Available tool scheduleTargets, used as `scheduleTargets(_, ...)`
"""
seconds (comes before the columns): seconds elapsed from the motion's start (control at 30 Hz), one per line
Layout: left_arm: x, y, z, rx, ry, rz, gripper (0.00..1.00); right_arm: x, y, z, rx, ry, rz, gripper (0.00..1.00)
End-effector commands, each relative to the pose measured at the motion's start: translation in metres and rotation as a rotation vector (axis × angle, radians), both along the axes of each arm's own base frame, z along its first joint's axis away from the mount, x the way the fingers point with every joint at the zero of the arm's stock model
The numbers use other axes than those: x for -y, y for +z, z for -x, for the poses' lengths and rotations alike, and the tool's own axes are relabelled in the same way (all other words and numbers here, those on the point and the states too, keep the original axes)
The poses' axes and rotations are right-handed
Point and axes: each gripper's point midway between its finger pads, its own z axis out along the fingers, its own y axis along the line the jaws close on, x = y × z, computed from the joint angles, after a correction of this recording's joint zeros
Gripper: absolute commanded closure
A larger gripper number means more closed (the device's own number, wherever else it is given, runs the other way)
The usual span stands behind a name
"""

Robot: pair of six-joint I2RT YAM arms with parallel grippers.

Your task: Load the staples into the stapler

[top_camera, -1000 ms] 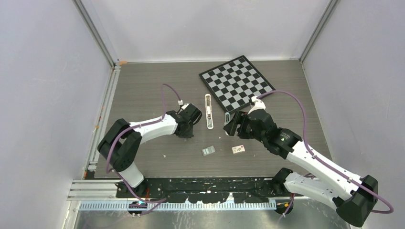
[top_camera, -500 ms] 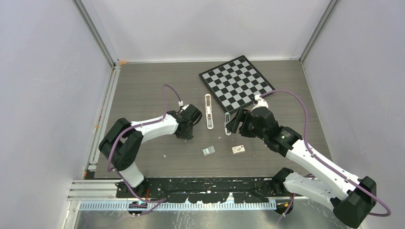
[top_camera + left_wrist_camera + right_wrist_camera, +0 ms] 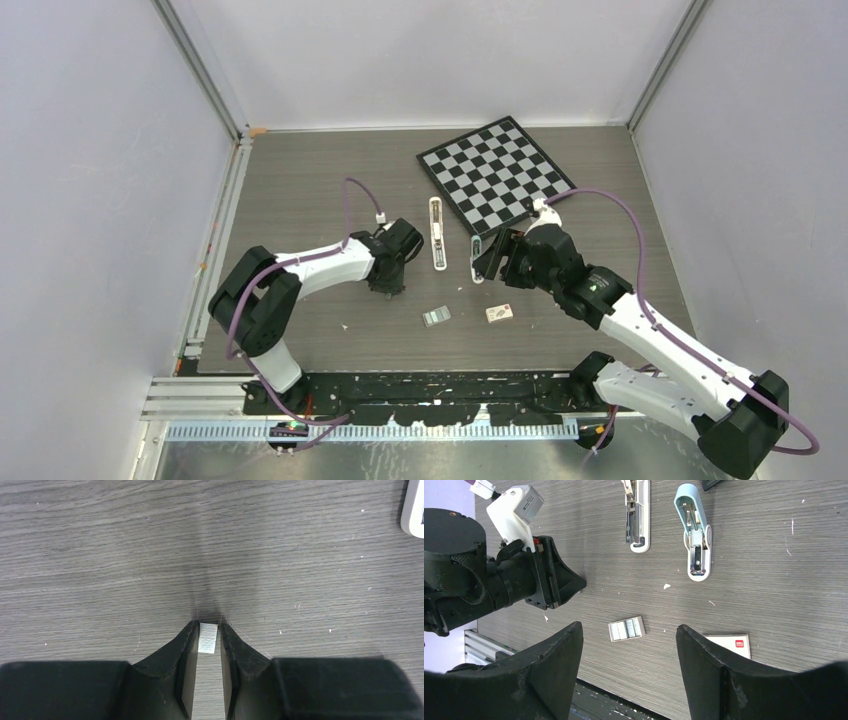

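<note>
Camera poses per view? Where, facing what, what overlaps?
Top external: above, behind the robot, looking down on the table; left arm, right arm visible.
Left wrist: faces straight down; left fingers flank a staple strip.
Right wrist: looks down; right fingers, plus the left gripper.
Shared: top and right wrist both show the staples and stapler.

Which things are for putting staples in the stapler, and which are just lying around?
For the job: stapler, staples, the strip at the left pincer.
Just lying about: checkerboard, white packet, perhaps the long white stapler.

The stapler [image 3: 694,535] lies apparently open, the staples [image 3: 626,629] flat nearby.
</note>
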Motion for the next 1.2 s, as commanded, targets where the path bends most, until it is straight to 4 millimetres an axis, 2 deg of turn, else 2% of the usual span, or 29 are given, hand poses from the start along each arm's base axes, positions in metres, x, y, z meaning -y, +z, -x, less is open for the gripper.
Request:
scheduleTargets(0.0,0.003,0.002,-0.005,-0.001,-0.007,0.006,0.75,0.002,0.010,-0.001,0.033,-0.012,-0.030,0.27)
scheduleTargets(0.33,0.002,0.005,-0.011,0.001,-0.007,0.004,0.80,0.005,0.011,0.002,0.037,-0.018,-0.033,0.27)
scheduleTargets(0.47,0.007,0.016,-0.019,0.030,-0.003,0.023,0.81,0.005,0.007,0.001,0.035,-0.021,-0.035,0.27)
scheduleTargets(0.7,0.043,0.059,-0.051,0.125,0.023,0.153,0.83,0.011,-0.029,-0.016,-0.033,-0.062,0.027,0.28)
scheduleTargets(0.87,0.070,0.088,-0.075,0.201,0.052,0.260,0.85,0.010,-0.032,-0.020,-0.044,-0.057,0.014,0.28)
scheduleTargets(1.0,0.085,0.097,-0.090,0.239,0.083,0.305,0.86,0.012,-0.036,-0.019,-0.054,-0.064,0.023,0.28)
scheduleTargets(1.17,0.109,0.094,-0.095,0.244,0.073,0.345,0.86,0.014,-0.041,-0.015,-0.075,-0.058,0.029,0.28)
